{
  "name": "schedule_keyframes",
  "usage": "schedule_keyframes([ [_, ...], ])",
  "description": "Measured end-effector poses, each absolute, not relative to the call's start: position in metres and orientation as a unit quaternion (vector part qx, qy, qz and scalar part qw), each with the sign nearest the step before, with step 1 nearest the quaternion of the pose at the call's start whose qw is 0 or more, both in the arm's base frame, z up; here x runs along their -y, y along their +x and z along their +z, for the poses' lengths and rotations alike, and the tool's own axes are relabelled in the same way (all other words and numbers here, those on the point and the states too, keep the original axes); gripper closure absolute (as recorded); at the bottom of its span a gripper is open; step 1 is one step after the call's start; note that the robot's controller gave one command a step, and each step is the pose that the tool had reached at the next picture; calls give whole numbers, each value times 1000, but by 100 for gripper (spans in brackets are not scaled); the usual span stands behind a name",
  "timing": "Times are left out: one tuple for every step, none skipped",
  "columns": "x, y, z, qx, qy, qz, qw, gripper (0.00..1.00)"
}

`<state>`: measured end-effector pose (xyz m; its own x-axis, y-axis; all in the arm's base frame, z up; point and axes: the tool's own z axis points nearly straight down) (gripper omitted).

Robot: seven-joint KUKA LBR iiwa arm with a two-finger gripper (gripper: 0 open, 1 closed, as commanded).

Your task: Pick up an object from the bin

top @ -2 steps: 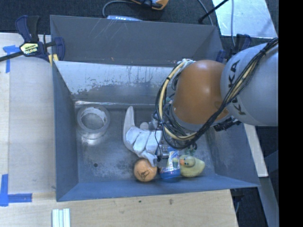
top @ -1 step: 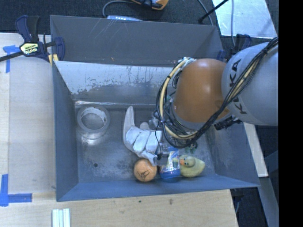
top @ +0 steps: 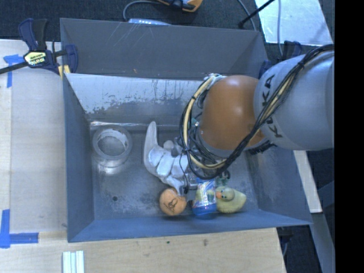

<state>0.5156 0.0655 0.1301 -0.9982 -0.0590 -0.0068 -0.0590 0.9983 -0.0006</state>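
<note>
Low over the front part of the grey metal bin [top: 79, 169], my claw [top: 192, 184] sits beneath my round orange wrist cover [top: 227, 115] and a bundle of black and yellow cables [top: 192, 147], which hide most of it. Whether the claw is spread or pressed together I cannot tell, nor whether anything is pinched in it. My grey arm [top: 298, 104] comes in from the right, across the bin's rim.

I hang above a small cluster of things that lies along the bin's front wall. Nearest to me is a small blue and white cylindrical container [top: 205, 202], just in front of the claw; I cannot tell whether the two are touching. On one side of it, close by, lies an orange-brown ball with dark markings [top: 172, 202]. On its other side a yellow-green soft toy with a duck-like face [top: 232, 200] rests against it.

Behind the ball, towards the middle of the floor, is a crumpled white cloth-like thing [top: 158, 155], one end of it standing up; its edge on my side disappears under the cables. Well apart from all this, at the back left of the floor, a roll of clear tape lies flat, its hole facing upward.
</note>
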Motion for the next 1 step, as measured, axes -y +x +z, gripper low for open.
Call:
schedule_keyframes([
  [-78, 530, 93, -999, -33, 0, 6, 0],
])
